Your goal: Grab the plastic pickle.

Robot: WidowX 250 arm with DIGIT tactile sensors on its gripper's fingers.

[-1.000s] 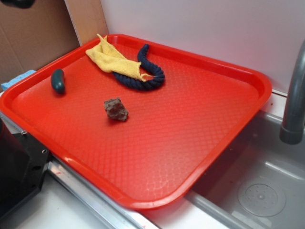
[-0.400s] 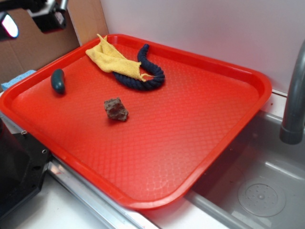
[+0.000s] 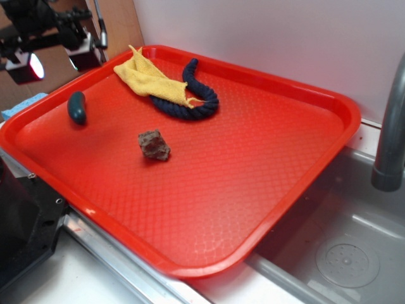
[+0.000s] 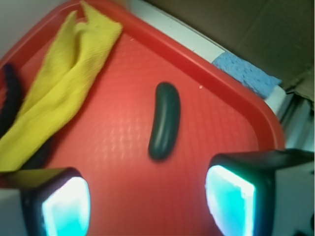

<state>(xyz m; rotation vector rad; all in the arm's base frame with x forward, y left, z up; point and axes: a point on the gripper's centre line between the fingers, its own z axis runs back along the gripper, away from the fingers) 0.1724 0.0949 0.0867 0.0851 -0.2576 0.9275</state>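
Note:
The plastic pickle (image 3: 77, 107) is a dark teal-green oblong lying on the red tray (image 3: 253, 190) near its left corner. My gripper (image 3: 57, 62) hangs above and behind it at the tray's far-left edge. In the wrist view the pickle (image 4: 165, 120) lies flat on the tray (image 4: 113, 147), a little ahead of my gripper (image 4: 147, 201). The jaws are open, the glowing pads (image 4: 66, 209) stand wide apart, and only bare tray shows between them.
A yellow cloth (image 3: 149, 79) lies over a dark blue rope (image 3: 196, 101) at the tray's back. A brown rough cube (image 3: 154, 145) sits mid-tray. A blue sponge (image 4: 246, 73) lies just outside the tray's rim. A grey faucet (image 3: 392, 126) and a sink (image 3: 342, 253) are at the right.
My gripper has come into the exterior view from the top left and moved down and right, toward the tray's left corner. The pickle and other objects have not moved.

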